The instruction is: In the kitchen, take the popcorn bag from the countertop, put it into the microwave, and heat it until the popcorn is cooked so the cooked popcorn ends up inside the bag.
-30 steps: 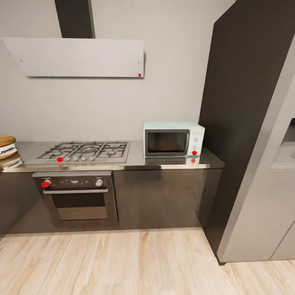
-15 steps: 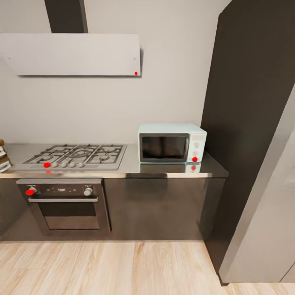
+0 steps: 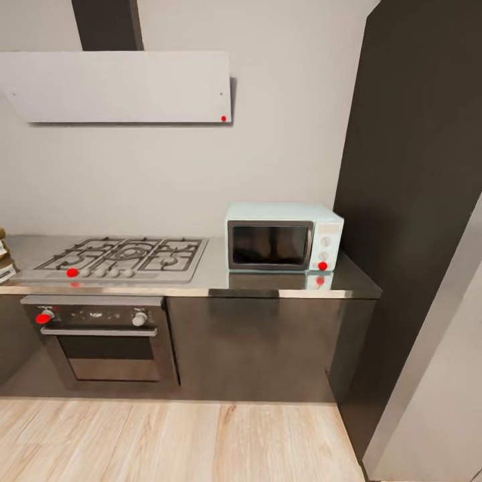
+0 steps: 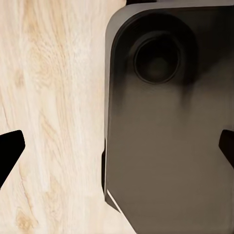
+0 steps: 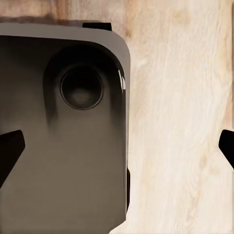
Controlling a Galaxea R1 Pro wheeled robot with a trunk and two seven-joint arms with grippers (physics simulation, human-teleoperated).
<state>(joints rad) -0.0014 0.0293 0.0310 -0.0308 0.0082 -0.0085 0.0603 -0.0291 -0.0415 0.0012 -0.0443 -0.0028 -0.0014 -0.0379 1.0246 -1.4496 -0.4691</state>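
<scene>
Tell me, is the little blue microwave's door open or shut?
Shut. The microwave sits on the countertop with its dark glass door flat against the front, no gap showing. You cannot see what is inside through the glass.

The microwave [image 3: 284, 237] sits on the countertop [image 3: 294, 284], right of the gas hob [image 3: 120, 258]; the oven [image 3: 100, 338] lies below the hob
</scene>
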